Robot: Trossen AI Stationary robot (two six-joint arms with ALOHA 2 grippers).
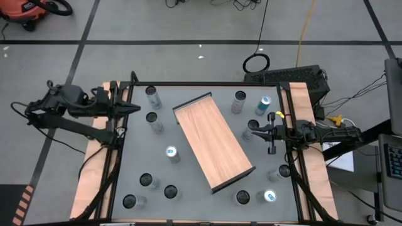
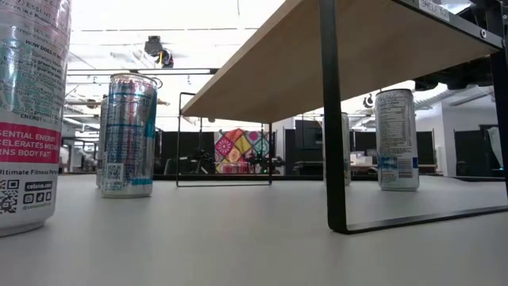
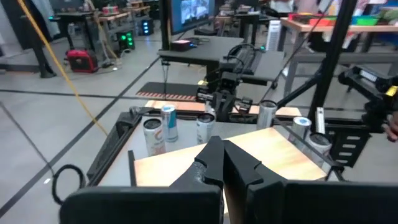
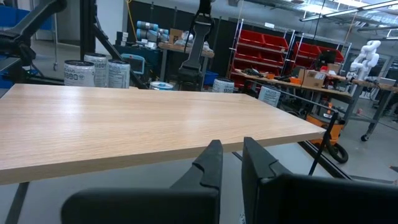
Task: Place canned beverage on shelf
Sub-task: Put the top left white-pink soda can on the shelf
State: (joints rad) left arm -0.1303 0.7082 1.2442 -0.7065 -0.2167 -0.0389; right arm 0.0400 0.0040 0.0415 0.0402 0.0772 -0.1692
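The shelf (image 1: pixel 213 141), a light-brown wood-grain board, stands slantwise mid-table on thin dark legs (image 2: pixel 333 159). Several beverage cans stand upright on the grey tabletop around it, among them one (image 1: pixel 171 154) by its left side, one (image 1: pixel 254 127) by its right side and two (image 1: pixel 239 102) (image 1: pixel 264 105) at the far right. My left gripper (image 1: pixel 135 108) is shut and empty, raised over the table's far left edge, pointing at the shelf (image 3: pixel 249 155). My right gripper (image 1: pixel 247 134) is shut and empty at the right edge, level with the board (image 4: pixel 155 124).
More cans line the near edge (image 1: pixel 148 182) (image 1: pixel 270 196) and the far left (image 1: pixel 152 96). A dark frame rail (image 1: pixel 207 85) borders the table, with wooden side boards (image 1: pixel 311 163). Bare tabletop lies between the shelf and the left cans (image 1: pixel 135 157).
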